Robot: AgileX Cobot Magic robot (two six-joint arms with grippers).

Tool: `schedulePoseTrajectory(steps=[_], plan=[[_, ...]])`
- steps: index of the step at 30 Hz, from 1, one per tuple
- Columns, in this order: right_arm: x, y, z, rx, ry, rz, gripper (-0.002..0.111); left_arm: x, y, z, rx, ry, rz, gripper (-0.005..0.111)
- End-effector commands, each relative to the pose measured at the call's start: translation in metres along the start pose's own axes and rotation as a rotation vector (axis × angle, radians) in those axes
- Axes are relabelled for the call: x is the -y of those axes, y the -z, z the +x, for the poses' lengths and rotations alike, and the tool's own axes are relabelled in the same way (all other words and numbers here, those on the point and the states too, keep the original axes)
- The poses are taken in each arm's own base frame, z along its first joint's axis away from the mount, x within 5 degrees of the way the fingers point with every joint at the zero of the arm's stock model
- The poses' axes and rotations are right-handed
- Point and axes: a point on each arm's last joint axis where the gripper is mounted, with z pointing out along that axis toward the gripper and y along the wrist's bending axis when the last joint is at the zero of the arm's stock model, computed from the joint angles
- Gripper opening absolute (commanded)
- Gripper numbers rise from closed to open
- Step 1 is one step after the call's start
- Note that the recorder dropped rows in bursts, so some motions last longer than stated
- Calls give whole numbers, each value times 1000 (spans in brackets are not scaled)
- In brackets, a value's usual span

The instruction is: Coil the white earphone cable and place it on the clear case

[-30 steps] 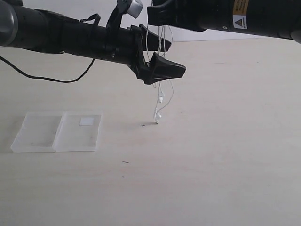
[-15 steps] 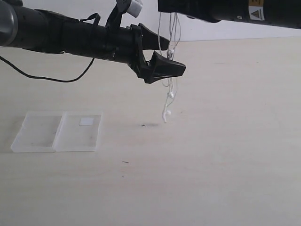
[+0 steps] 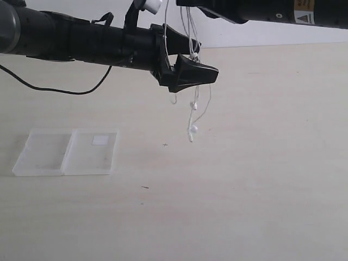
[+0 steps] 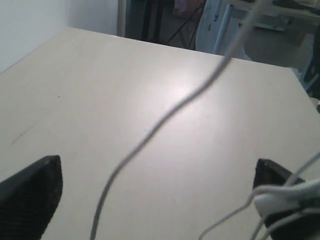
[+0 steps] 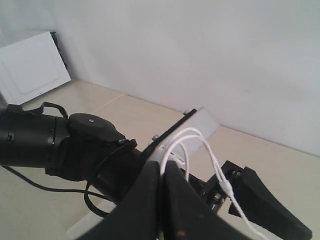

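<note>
White earphone cable (image 3: 208, 109) hangs in loose strands from the right hand (image 5: 162, 169), which is clenched on its loops up high; the strands pass between the widely spread fingers (image 3: 198, 75) of the released left hand (image 3: 194, 58); its earbuds (image 3: 192, 129) dangle above the tabletop (image 3: 261, 179); the clear case (image 3: 65, 152) lies flat and opened, well apart.

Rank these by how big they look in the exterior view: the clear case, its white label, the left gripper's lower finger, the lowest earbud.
1. clear case
2. lower finger of the left gripper, possibly nearer the camera, so true size is unsure
3. white label
4. lowest earbud, slightly smaller than the label
</note>
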Motion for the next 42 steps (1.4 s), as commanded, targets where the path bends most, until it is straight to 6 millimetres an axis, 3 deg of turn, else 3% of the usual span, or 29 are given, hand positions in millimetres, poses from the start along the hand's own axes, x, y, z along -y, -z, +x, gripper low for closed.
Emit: schedulePoseTrajectory(steps=[1, 11, 36, 39, 42], plan=[[-3, 1, -1, -9, 48, -26, 0, 5, 1, -4, 40, -15, 64, 98], [-1, 1, 6, -83, 207, -17, 0, 13, 2, -6, 65, -60, 148, 98], [5, 1, 6, -90, 240, 50, 0, 19, 3, -5, 59, -79, 215, 98], [5, 1, 6, -90, 240, 50, 0, 19, 3, -4, 53, -82, 218, 88], [5, 1, 6, -90, 240, 50, 0, 20, 3, -3, 41, -102, 224, 69]])
